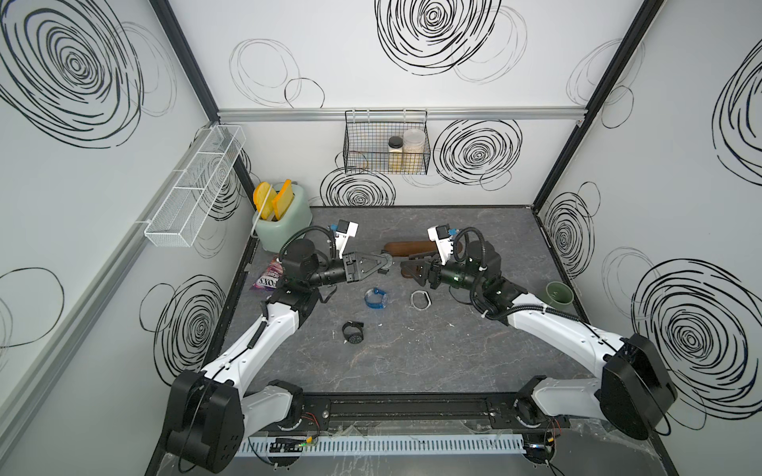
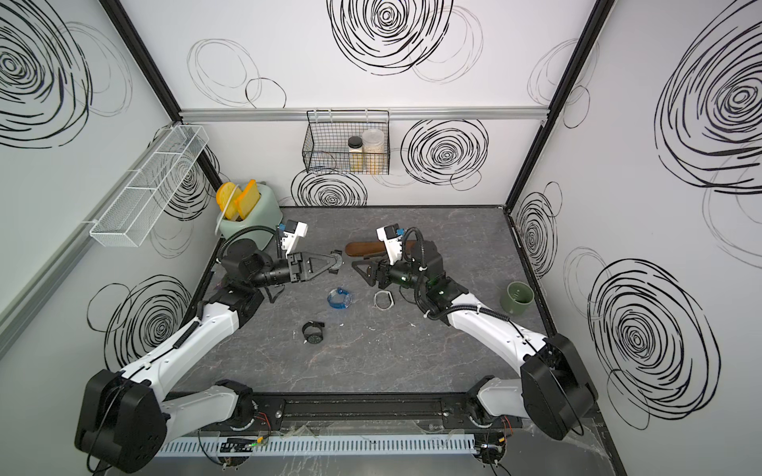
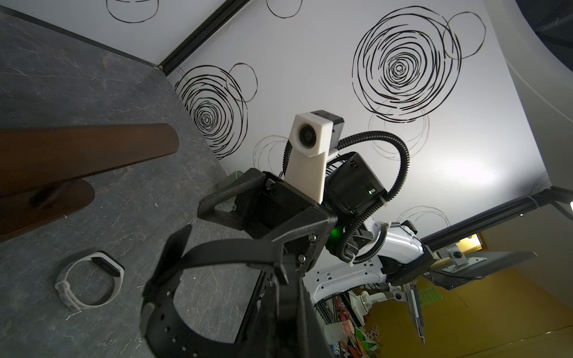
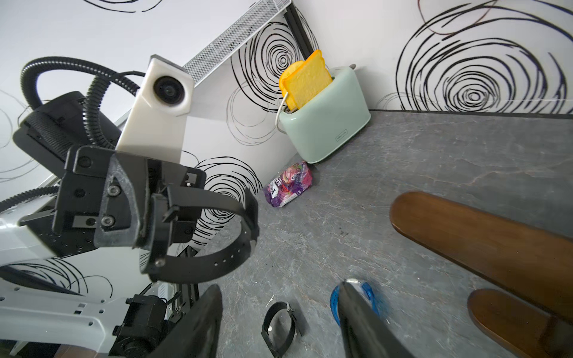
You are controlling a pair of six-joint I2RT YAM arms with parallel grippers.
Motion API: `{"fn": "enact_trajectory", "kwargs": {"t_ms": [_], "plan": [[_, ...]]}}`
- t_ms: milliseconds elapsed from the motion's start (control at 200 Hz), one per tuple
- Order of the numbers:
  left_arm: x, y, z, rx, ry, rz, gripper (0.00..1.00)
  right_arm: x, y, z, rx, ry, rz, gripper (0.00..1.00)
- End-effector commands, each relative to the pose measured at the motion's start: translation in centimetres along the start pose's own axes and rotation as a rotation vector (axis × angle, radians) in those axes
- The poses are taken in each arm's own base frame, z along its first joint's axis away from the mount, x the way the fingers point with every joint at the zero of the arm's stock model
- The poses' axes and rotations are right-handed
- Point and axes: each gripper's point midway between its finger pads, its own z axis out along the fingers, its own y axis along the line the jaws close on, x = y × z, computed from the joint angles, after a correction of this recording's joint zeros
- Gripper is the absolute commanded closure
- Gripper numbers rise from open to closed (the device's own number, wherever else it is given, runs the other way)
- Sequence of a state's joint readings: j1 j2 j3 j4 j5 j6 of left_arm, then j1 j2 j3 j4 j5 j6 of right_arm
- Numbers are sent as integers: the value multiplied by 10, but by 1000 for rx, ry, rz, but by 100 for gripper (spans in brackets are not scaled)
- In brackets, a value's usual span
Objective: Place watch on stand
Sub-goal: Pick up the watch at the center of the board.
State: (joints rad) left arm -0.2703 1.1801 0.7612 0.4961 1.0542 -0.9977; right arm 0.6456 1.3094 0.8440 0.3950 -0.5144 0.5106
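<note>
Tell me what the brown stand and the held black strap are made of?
The stand looks like dark varnished wood: faint grain, soft sheen. The black strap seems matte rubber or silicone: it curves in a loop with punched holes.

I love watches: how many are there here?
4: a black watch held in the left tool, and a blue watch, a white watch and a second black watch lying on the table. The arms may hide more.
</note>
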Motion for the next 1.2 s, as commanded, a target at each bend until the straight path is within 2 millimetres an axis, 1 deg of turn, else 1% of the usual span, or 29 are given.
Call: {"fn": "enact_trajectory", "kwargs": {"t_ms": [0,135,255,270,400,590,785,910,1051,1196], "plan": [[-1,-13,3,50,7,31,100,-17,18,7,-59,-44,-24,40],[0,-14,6,52,10,27,100,-12,19,17,-71,-27,-21,40],[1,-13,8,51,13,20,100,-13,21,23,-82,-25,-23,41],[-1,-16,7,62,5,42,100,-12,21,24,-83,-23,-24,41],[-1,-19,9,72,8,46,100,-10,18,29,-81,-12,-20,42],[-2,-17,10,64,15,45,100,-10,17,30,-79,-13,-21,42],[-2,-22,10,77,13,50,100,-10,14,31,-65,-16,-26,42],[0,-19,9,69,19,46,100,-11,14,32,-67,-17,-28,41],[1,-18,10,72,19,44,100,-14,16,33,-79,-24,-28,44],[2,-15,10,70,19,39,100,-16,19,34,-98,-30,-27,49]]}}
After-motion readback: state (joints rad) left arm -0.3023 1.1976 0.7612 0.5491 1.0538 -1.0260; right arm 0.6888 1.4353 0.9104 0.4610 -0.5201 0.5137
